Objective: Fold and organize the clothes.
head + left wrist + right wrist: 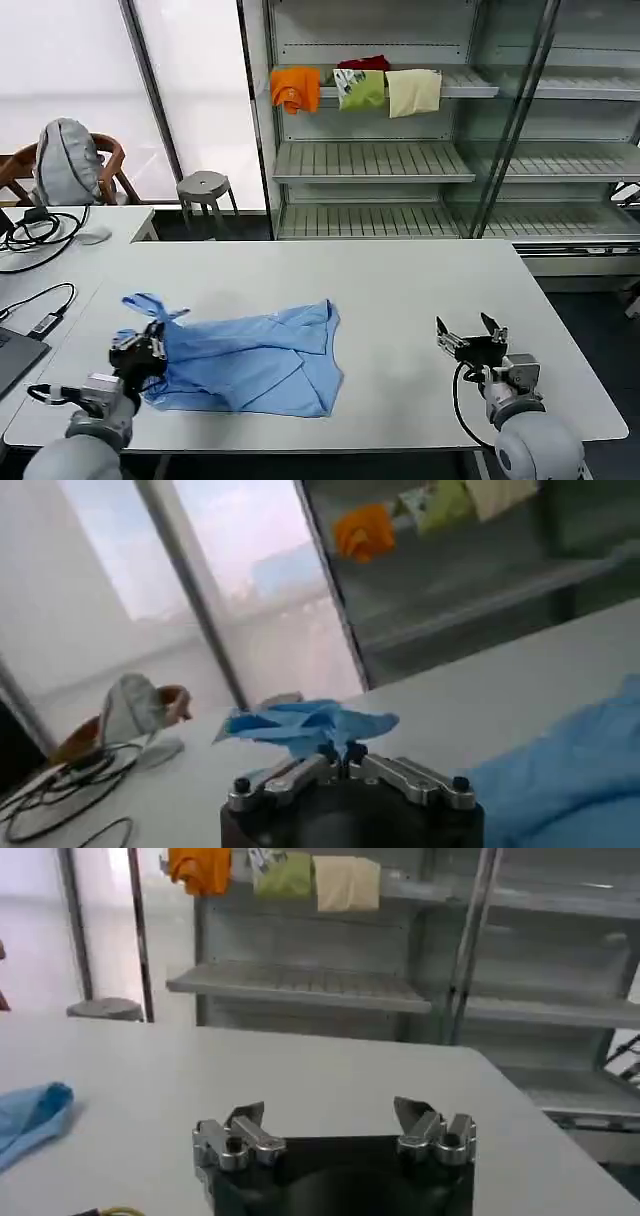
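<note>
The clothes are one light blue T-shirt [255,360], lying crumpled on the white table [400,290] at its front left. My left gripper [150,338] sits at the shirt's left end, shut on a bunched piece of the fabric [305,725] that stands up above its fingertips. My right gripper [470,335] hovers over the table's front right, well apart from the shirt, open with nothing between its fingers [245,1116]. In the right wrist view a blue corner of the T-shirt [30,1118] shows far off to one side.
Cables [35,232] and a laptop corner [12,355] lie on the table to the left. A grey backpack [65,160] sits on a chair behind. Orange, green and cream cloths [360,90] hang on the metal shelving beyond the table. A stool [205,190] stands nearby.
</note>
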### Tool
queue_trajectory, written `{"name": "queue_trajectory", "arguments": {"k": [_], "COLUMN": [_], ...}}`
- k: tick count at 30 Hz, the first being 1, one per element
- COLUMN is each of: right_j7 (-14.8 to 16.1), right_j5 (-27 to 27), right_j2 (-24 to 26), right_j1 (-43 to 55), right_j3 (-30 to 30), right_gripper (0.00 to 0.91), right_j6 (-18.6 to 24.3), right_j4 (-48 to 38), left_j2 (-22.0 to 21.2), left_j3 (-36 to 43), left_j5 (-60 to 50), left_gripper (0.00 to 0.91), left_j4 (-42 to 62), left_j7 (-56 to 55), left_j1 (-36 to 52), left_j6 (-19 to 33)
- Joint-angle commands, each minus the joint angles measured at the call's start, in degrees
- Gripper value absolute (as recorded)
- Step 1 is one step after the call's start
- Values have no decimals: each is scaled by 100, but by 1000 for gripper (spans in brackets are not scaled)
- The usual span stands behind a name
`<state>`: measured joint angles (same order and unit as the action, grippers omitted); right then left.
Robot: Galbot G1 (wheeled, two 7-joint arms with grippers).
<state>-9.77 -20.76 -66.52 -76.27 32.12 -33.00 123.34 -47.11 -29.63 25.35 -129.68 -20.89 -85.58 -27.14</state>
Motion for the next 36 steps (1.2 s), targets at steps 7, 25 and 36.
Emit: {"name": "queue_trajectory", "arguments": {"k": [7,25,36], "right_j7": [1,15,27], "right_j5": [91,111,115], "right_j2": [-24,-53,-32], "right_j1": [-287,-262,-271], "right_j3": [391,434,450], "right_gripper": [907,907,907], "right_j6": [-9,-10,-8], "right_j4": [132,143,161], "left_j2": [-937,-1665,-1849], "left_j3": [2367,2510,2575], "left_j5": [158,1537,1501], "left_gripper": [20,20,20], "left_j4": [86,649,837], "left_j7": [216,-489,-468], "left_j1": [1594,2407,2524], "left_j6": [-283,-501,-520]}}
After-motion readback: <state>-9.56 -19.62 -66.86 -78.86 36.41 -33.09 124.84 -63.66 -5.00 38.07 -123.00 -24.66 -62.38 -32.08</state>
